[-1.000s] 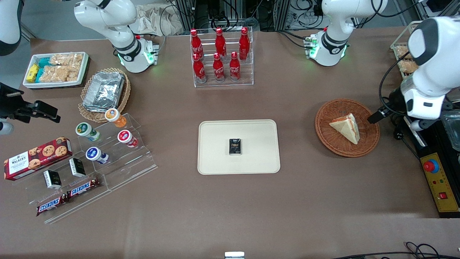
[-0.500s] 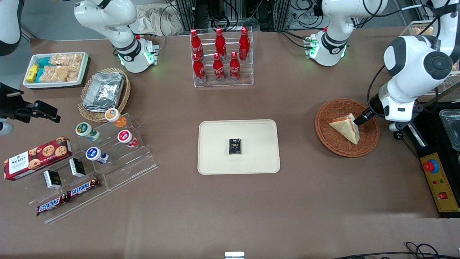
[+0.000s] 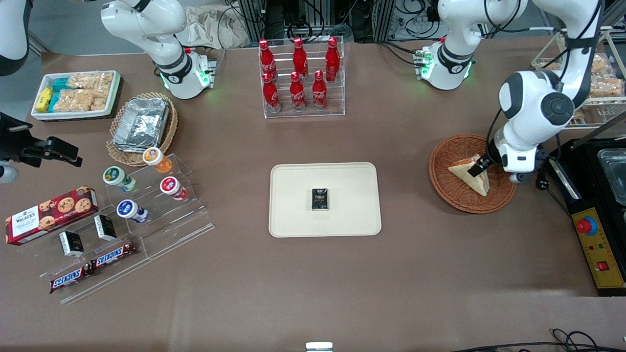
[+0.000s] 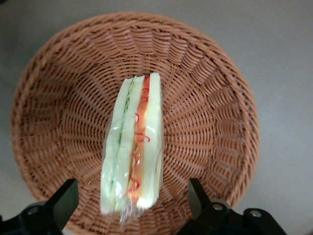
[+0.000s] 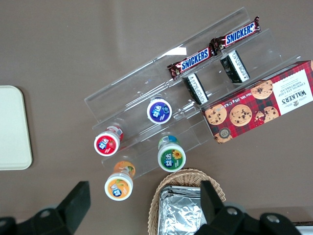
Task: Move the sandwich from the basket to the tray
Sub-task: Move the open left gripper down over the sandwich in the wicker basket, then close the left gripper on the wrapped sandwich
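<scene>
The sandwich (image 3: 467,176), a pale bread wedge in clear wrap with red and green filling along its edge (image 4: 133,147), lies in the reddish-brown woven basket (image 3: 457,146) toward the working arm's end of the table. My left gripper (image 3: 478,167) hangs just above the sandwich, open, one finger (image 4: 63,200) on each side of the wedge (image 4: 200,198) and neither touching it. The cream tray (image 3: 293,176) sits at the table's middle with a small black packet (image 3: 320,199) on it.
A clear rack of red cola bottles (image 3: 301,73) stands farther from the camera than the tray. Beside the basket are a black unit (image 3: 606,171) and a yellow control box (image 3: 599,247). Acrylic steps with yogurt cups (image 3: 146,195), snack bars and a cookie box lie toward the parked arm's end.
The left arm has swung in from the table's edge and brought the gripper over the basket, down to the sandwich. The sandwich, basket and tray have stayed put.
</scene>
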